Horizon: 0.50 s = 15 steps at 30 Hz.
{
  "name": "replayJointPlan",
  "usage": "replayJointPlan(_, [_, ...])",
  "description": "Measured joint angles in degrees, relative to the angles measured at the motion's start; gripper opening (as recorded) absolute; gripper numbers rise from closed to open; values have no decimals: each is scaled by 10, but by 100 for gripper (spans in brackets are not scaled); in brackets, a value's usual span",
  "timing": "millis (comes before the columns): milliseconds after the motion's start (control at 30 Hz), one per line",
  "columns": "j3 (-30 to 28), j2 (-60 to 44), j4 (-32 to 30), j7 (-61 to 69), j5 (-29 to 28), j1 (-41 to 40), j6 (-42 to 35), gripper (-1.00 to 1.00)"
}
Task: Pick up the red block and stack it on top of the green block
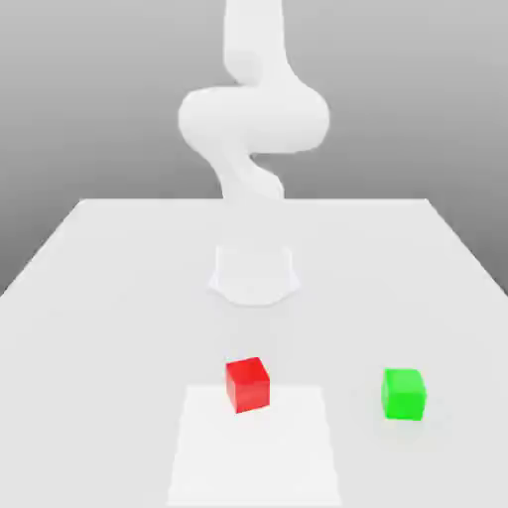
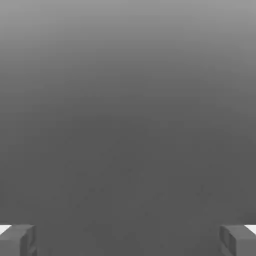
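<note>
The red block (image 1: 247,384) sits on the white table (image 1: 99,298), at the far edge of a paler square patch (image 1: 253,451). The green block (image 1: 403,394) rests on the table toward the exterior view's right of it, roughly two and a half blocks of gap between them. In the hand view my gripper (image 2: 128,241) is open, its two grey fingertips (image 2: 17,240) standing far apart with nothing between them, against a plain grey backdrop. The white arm (image 1: 254,119) rises from its base and bends upward past the frame's top, well above both cubes.
The arm's round base (image 1: 254,273) stands on the table behind the red block. The table edges run diagonally at both sides of the exterior view, with a grey backdrop behind.
</note>
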<state>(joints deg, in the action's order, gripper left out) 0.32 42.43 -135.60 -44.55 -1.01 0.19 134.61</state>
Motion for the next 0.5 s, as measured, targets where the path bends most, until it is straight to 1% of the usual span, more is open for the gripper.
replayJointPlan(300, [-14,-149,-163,65,-31,9,120,0])
replayJointPlan(500, [-43,-263,-284,135,-28,21,211,0])
